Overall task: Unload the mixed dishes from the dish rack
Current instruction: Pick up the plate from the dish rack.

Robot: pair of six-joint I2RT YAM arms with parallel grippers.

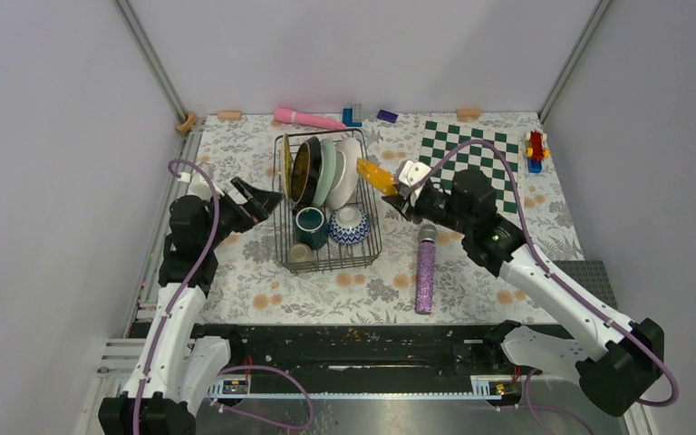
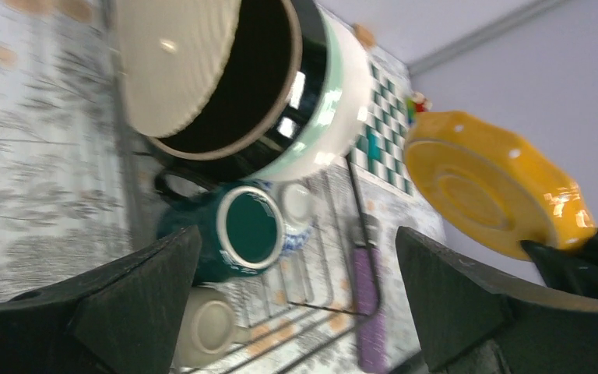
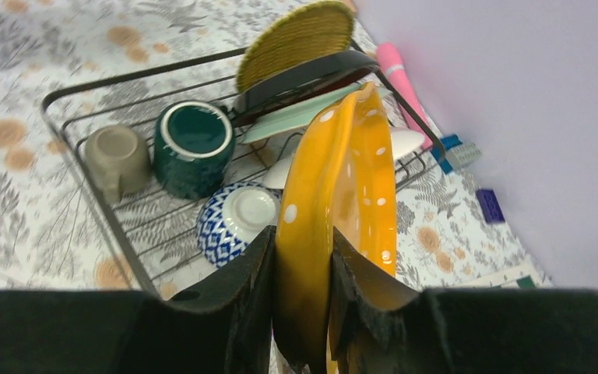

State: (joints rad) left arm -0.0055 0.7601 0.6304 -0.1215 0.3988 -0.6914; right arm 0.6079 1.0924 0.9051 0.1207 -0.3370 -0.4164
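The black wire dish rack (image 1: 331, 268) stands mid-table. In it several plates stand upright: a woven yellowish one (image 1: 287, 169), a dark one (image 1: 306, 170), a pale green one (image 1: 327, 170) and a white one (image 1: 346, 172). In front of them are a teal mug (image 1: 309, 225), a blue patterned bowl (image 1: 349, 227) and a greyish cup (image 1: 300, 254). My right gripper (image 1: 399, 192) is shut on the rim of a yellow plate (image 3: 335, 179) and holds it in the air just right of the rack. My left gripper (image 1: 258, 204) is open and empty at the rack's left side.
A glittery purple cylinder (image 1: 426, 270) lies right of the rack. The green-white checkered board (image 1: 476, 163) is at the back right, with a toy figure (image 1: 536, 149) beside it. A pink object (image 1: 306, 117) and small blocks (image 1: 352, 116) lie along the back wall.
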